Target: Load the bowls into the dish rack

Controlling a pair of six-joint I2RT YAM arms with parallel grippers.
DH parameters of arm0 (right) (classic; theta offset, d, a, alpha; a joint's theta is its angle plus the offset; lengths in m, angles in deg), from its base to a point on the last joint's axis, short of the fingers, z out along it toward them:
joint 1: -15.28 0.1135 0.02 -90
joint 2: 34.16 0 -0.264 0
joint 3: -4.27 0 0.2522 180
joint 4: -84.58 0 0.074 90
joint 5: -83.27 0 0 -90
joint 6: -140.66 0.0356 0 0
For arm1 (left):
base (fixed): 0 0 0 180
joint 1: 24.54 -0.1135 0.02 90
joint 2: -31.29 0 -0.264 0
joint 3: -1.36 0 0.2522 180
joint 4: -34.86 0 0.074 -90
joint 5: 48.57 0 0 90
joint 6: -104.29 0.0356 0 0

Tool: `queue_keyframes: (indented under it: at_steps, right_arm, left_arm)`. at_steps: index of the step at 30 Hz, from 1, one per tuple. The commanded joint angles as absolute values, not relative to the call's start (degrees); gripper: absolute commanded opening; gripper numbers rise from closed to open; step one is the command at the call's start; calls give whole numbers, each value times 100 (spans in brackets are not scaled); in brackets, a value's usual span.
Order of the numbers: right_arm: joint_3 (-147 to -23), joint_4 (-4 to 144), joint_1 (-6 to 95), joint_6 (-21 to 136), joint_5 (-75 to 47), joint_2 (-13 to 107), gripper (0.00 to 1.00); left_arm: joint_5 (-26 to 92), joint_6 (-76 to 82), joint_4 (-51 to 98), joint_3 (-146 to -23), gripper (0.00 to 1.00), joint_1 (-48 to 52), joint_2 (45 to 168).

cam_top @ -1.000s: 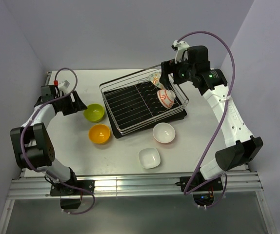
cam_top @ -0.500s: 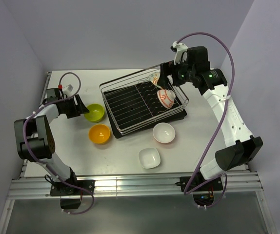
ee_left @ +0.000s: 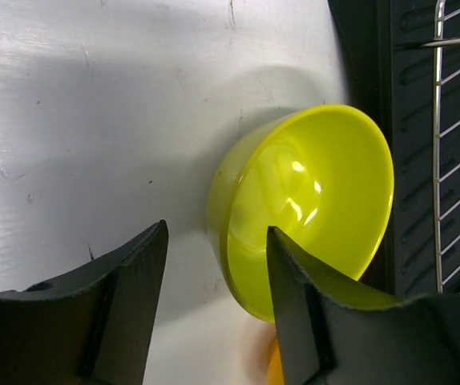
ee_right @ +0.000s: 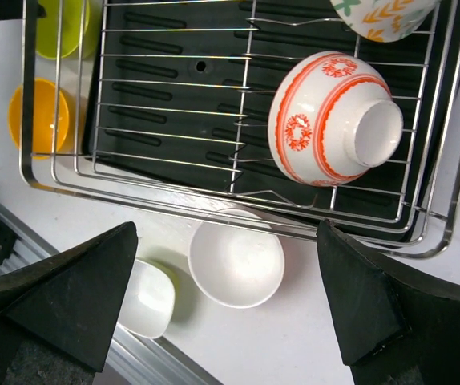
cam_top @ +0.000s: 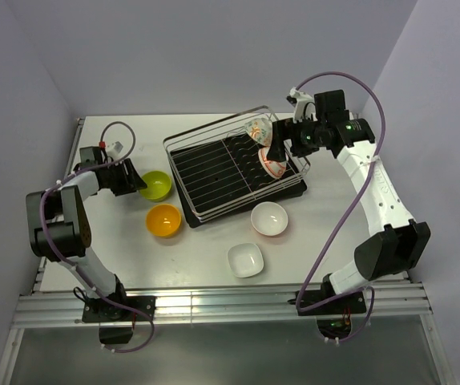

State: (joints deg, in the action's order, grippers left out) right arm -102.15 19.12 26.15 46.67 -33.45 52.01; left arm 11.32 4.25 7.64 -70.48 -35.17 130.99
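Note:
The dish rack (cam_top: 214,172) holds the red-and-white bowl (cam_top: 272,160), tipped on its side, and the leaf-print bowl (cam_top: 256,128) at its far right end. The lime bowl (cam_top: 156,185), orange bowl (cam_top: 163,220) and two white bowls (cam_top: 269,219) (cam_top: 245,260) sit on the table. My left gripper (cam_top: 138,184) is open; its jaws straddle the near rim of the lime bowl (ee_left: 318,184), one finger (ee_left: 302,305) inside, the other (ee_left: 130,305) outside. My right gripper (cam_top: 282,148) is open and empty above the rack's right end, over the red-and-white bowl (ee_right: 326,120).
The rack's wire rim (ee_right: 214,210) and black tray lie just right of the lime bowl (ee_left: 358,48). The orange bowl (ee_right: 38,116) sits by the rack's near left corner. The round white bowl (ee_right: 236,261) touches the rack's front edge, with the squarer one (ee_right: 146,297) in front of it.
My left gripper has moved right up to the lime bowl and now straddles its rim. My right wrist has shifted toward the rack's front and turned over the rack. The bowls have not moved.

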Motion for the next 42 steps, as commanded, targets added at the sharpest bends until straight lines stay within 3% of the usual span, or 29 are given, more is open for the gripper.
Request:
queue_keyframes:
  at_steps: [1, 6, 14, 18, 28, 35, 42]
  right_arm:
    - [-10441, 1905, 2618, 4776, -3565, 4969, 100]
    - [-10389, 2045, 2618, 4995, -3618, 4943, 100]
    - [-10467, 2370, 2627, 5347, -3670, 4978, 100]
    - [-10581, 2468, 2653, 5461, -3688, 5004, 100]
    - [-10994, 3126, 2846, 5935, -4092, 4969, 100]
    - [-11680, 3144, 3022, 6120, -4075, 5074, 100]
    - [-11479, 3364, 3075, 6357, -4154, 4846, 100]
  left_arm:
    - [1128, 410, 985, -7085, 56, -3465, 13183]
    - [1243, 366, 923, -7181, 38, -3456, 13289]
    - [1155, 217, 651, -7462, 19, -3447, 12999]
    - [1129, 120, 466, -7734, 0, -3456, 12736]
    - [1268, 304, -201, -9351, 0, -3070, 11154]
    - [2182, 304, -352, -10397, 0, -1744, 10881]
    - [3184, 226, 9, -10477, 0, -416, 10977]
